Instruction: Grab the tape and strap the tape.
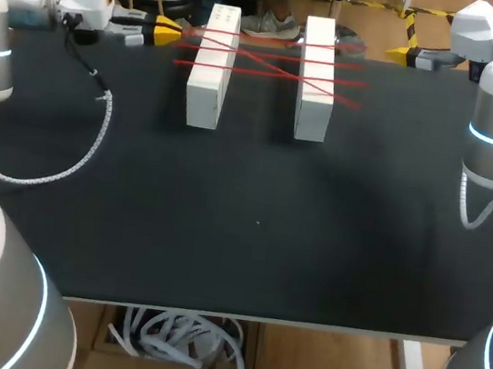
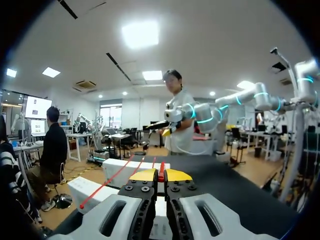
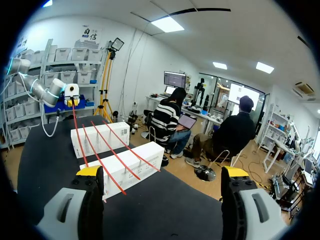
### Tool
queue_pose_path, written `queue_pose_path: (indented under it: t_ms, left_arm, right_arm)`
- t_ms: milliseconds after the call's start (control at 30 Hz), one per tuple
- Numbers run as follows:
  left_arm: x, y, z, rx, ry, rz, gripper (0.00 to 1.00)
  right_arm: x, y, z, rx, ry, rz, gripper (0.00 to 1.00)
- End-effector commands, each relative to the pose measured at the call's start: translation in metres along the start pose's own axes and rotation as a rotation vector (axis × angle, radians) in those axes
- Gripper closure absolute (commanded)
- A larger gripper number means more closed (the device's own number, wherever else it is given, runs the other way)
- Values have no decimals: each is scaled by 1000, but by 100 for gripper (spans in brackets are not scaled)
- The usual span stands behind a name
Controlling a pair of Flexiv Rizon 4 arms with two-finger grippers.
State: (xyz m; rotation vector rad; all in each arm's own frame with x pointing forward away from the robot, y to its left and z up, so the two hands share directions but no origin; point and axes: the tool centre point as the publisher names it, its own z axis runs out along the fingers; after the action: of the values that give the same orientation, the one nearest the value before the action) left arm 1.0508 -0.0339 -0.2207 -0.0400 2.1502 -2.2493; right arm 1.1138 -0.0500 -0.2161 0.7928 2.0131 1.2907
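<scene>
Two white blocks stand side by side on the far part of the black desk (image 1: pixel 250 222), with a gap between them: the left block (image 1: pixel 212 70) and the right block (image 1: pixel 316 80). Red tape (image 1: pixel 269 56) is strung across their tops in several strands, some straight and some crossing in the gap.

The left hand (image 1: pixel 167 34) sits above the far left part of the desk, just beside the left block, its yellow tips pointing toward the blocks. In the left wrist view this hand (image 2: pixel 161 176) has its fingers pressed together on the end of the tape (image 2: pixel 107 186), and a strand runs from the tips out over the nearest block. A grey coiled cable (image 1: pixel 45 176) hangs from the left arm and loops onto the desk.

The right hand (image 1: pixel 403 52) is at the far right edge of the desk, well apart from the right block. In its wrist view the fingers of this hand (image 3: pixel 162 172) stand wide apart with nothing between them, and both taped blocks lie ahead of it.
</scene>
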Motion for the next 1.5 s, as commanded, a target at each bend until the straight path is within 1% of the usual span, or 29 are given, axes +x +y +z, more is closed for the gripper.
queue_pose_path:
  t_ms: [33,167,300,533,733,867,900,1400,1500]
  left_arm:
    - [3,-10,8,19,-18,8,100]
    - [3,-22,14,57,-38,0,100]
    - [2,-32,19,121,-42,-33,100]
    - [2,-43,26,164,-33,-45,100]
    - [2,-53,28,236,-32,-73,100]
    - [2,-60,26,269,-43,-68,100]
    - [2,-62,25,260,-61,-58,100]
    - [2,-62,25,260,-61,-58,100]
    - [8,-65,40,263,1,-43,100]
  right_arm:
    - [0,0,0,0,0,0,0]
    - [0,0,0,0,0,0,0]
    - [0,0,0,0,0,0,0]
    - [0,0,0,0,0,0,0]
    - [0,0,0,0,0,0,0]
    - [0,0,0,0,0,0,0]
    - [0,0,0,0,0,0,0]
    - [0,0,0,0,0,0,0]
    - [0,0,0,0,0,0,0]
